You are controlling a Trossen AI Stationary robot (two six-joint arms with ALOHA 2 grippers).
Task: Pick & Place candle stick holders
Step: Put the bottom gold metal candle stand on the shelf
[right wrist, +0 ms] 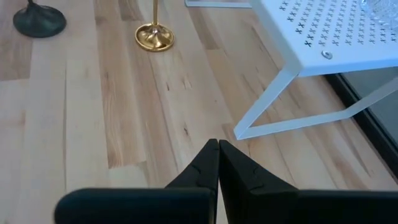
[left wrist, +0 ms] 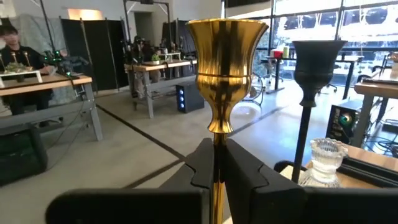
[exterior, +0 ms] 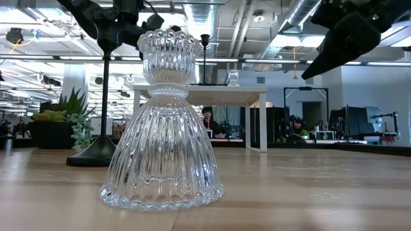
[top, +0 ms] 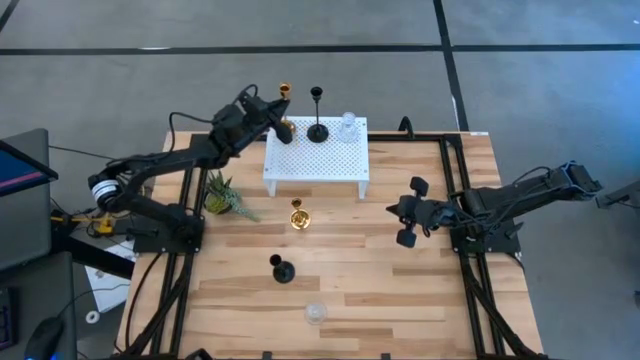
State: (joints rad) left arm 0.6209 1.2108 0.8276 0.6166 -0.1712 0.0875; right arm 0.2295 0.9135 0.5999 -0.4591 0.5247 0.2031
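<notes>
A white perforated stand (top: 318, 160) stands at the table's far middle. A black holder (top: 317, 128) and a clear glass holder (top: 347, 126) rest on it by their bases. My left gripper (top: 279, 122) is at the stand's far left corner, shut on a gold holder (top: 285, 93). A second gold holder (top: 297, 216), a black holder (top: 283, 270) and a clear glass holder (top: 316, 313) stand on the wood. My right gripper (top: 400, 222) is shut and empty, right of the stand. My left gripper pinches the gold holder's thin stem (left wrist: 216, 186) between its two fingers (left wrist: 244, 171), below the cup (left wrist: 227, 56). The fingers come about level from the table's left and lie across the stem. The holder stands upright. The gripper hides part of its base, so I cannot tell whether it rests on the stand.
A small green plant (top: 226, 196) lies left of the stand, close to my left arm. Bare wood (right wrist: 124, 124) lies between the stand and the holders on the table. In the low view the clear glass holder (exterior: 164, 128) fills the foreground. People sit in the room beyond.
</notes>
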